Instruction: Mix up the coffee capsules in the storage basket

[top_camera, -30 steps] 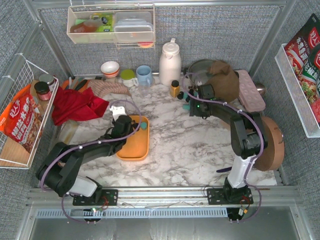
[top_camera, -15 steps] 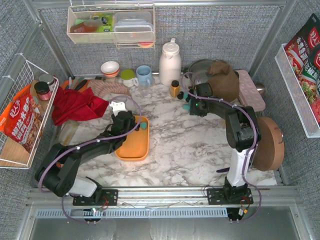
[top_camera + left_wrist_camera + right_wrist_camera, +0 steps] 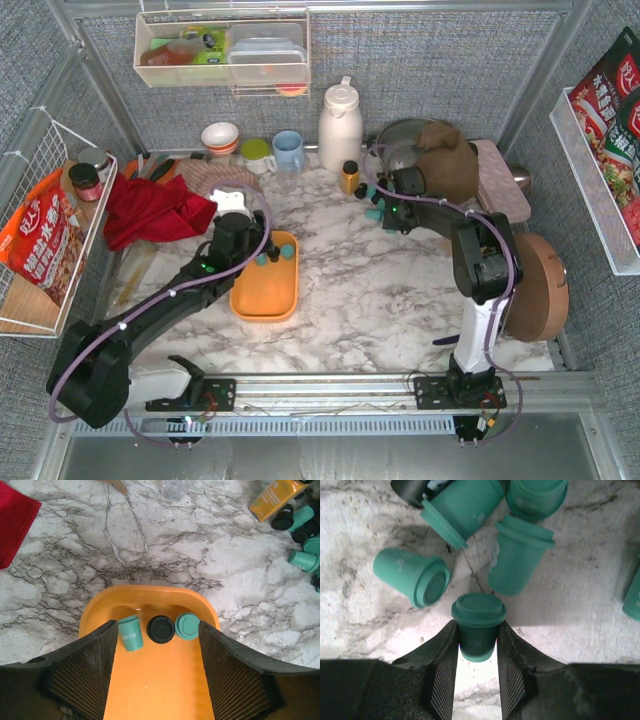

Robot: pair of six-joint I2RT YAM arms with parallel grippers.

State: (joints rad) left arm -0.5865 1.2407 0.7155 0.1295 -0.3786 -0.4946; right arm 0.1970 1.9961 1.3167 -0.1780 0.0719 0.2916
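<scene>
The storage basket [image 3: 264,297] is a shallow orange tray on the marble, left of centre. At its far end lie three coffee capsules: a teal one on its side [image 3: 131,634], a black one [image 3: 161,629] and a teal one standing [image 3: 187,626]. My left gripper [image 3: 157,635] hangs open over the basket [image 3: 155,685], its fingers either side of the row and nothing held. More teal and black capsules [image 3: 517,555] lie loose on the table at the back. There my right gripper [image 3: 476,632] is shut on one teal capsule [image 3: 478,611], fingers pressing both its sides.
A small amber bottle [image 3: 349,177] stands beside the loose capsules [image 3: 372,212]. Behind are a white thermos [image 3: 340,125], a blue mug [image 3: 289,150] and bowls. A red cloth [image 3: 150,210] lies at the left, a brown lump and pan [image 3: 440,160] at the right.
My left gripper has opened and risen above the basket's far end, with capsules now lying free in the tray. My right gripper has closed onto a teal capsule.
</scene>
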